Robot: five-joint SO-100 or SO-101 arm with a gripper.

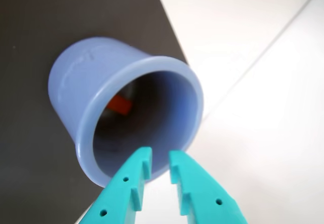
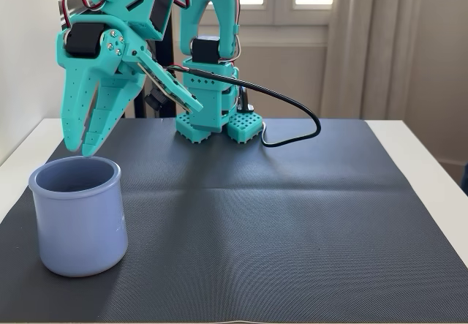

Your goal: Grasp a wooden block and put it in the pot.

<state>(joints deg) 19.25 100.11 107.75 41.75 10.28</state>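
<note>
- wooden block point(image 1: 119, 104) already sits inside the pot point(image 1: 81, 90), down at the bottom, seen through the mouth in the wrist view as a small orange-red patch; only part of it shows, so its long axis can't be read
- fixed view: block not visible at all, hidden by the pot wall point(image 2: 77, 229)
- hand point(image 1: 160, 158) is empty, jaws slightly parted with a narrow gap between the tips, nothing between them
- key relation: hand is directly over the near rim of the pot, tips pointing down into the opening; block lies below and beyond the tips, deeper in the pot, clearly apart from them
- fixed view: hand point(image 2: 82, 147) hangs just above the pot's rim at its back edge; whether the tips are touching it or just clear is hard to tell from this angle
- pot stands upright on the dark mat point(image 2: 292, 221) on the table point(image 2: 431, 170), at the mat's front-left corner in the fixed view, well away from the arm base point(image 2: 212, 115)
- judgement: placing step looks done; what's left is pulling the hand up and away from the pot
- risk: tips are close to the rim, so a sideways pull could nudge or tip the pot; straight up is safer
</note>
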